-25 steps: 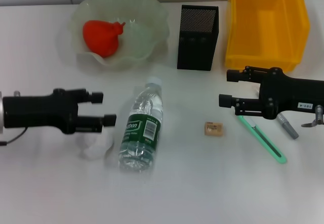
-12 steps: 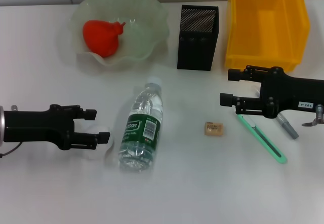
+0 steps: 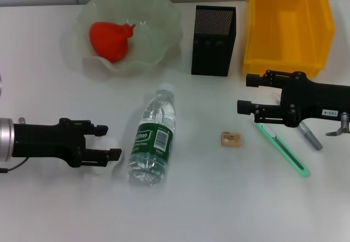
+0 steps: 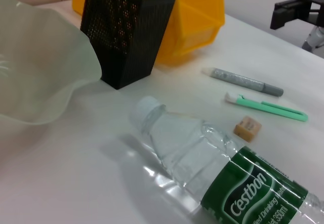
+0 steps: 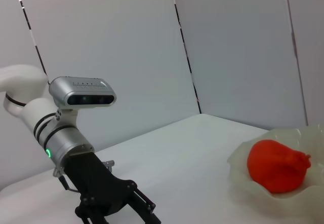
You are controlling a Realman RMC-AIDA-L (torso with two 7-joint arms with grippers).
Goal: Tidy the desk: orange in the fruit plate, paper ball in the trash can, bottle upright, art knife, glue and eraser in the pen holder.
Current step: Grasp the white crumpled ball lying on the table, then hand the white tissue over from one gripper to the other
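Note:
A white paper ball (image 3: 108, 144) lies on the table between the fingers of my open left gripper (image 3: 109, 141), which straddles it. The clear bottle (image 3: 154, 140) with a green label lies on its side just to the right of it, cap (image 4: 148, 107) pointing toward the black mesh pen holder (image 3: 213, 33). The orange (image 3: 111, 40) sits in the pale fruit plate (image 3: 164, 12). A tan eraser (image 3: 230, 138), a green art knife (image 3: 283, 150) and a grey glue stick (image 3: 310, 136) lie at the right. My right gripper (image 3: 246, 95) hovers open above the knife's end.
A yellow bin (image 3: 288, 23) stands at the back right beside the pen holder. In the left wrist view the eraser (image 4: 247, 127), art knife (image 4: 268, 107) and glue stick (image 4: 243, 81) lie beyond the bottle (image 4: 217, 168).
My left gripper has moved toward the table's near edge and come down around the paper ball, still open. The right arm has not moved.

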